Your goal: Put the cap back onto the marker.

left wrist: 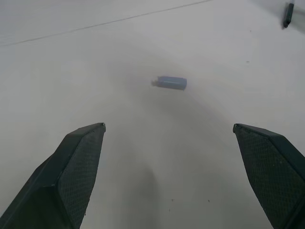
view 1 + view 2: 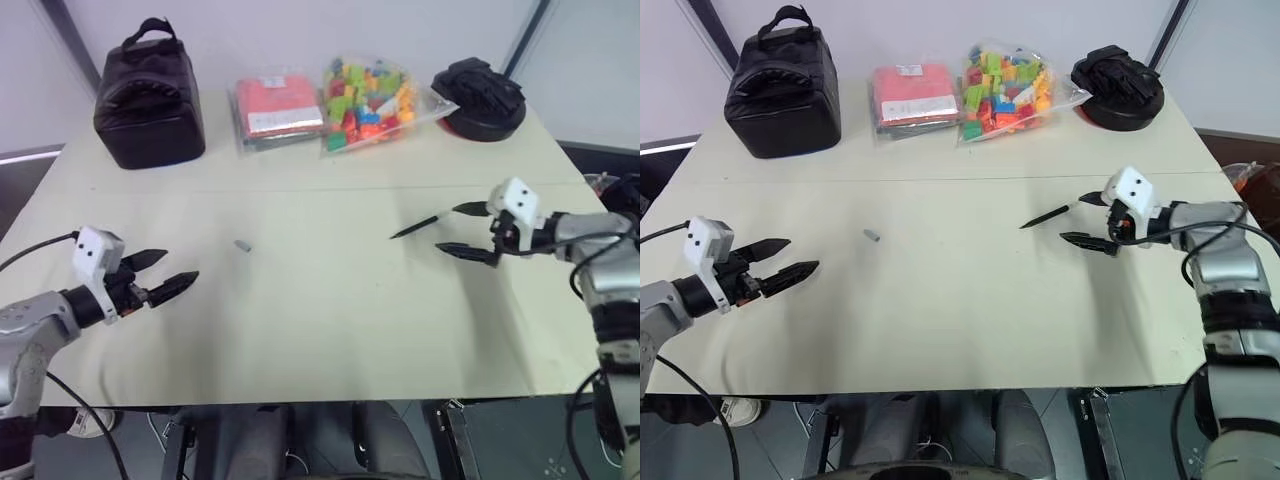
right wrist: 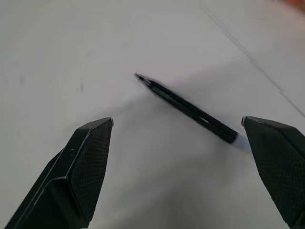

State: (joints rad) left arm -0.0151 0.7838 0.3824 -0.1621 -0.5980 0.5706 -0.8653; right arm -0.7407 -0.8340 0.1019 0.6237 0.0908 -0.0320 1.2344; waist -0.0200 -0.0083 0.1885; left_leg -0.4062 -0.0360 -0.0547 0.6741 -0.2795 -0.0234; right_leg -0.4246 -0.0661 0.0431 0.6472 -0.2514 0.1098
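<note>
beige desk (image 2: 320, 330), white walls behind. cap (image 2: 241, 244) lies left of centre, marker (image 2: 415, 226) right of centre. left hand (image 2: 160, 274) and right hand (image 2: 468, 231) both spread wide, empty. black bag (image 2: 148, 92) far left.

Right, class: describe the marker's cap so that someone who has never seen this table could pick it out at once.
Start at the pale table and skip the bags and blocks along its far edge. On the bare middle, nearer the left gripper than the right, lies the cap. It is a tiny grey cylinder, far shorter than the slim black marker lying apart from it.
</note>
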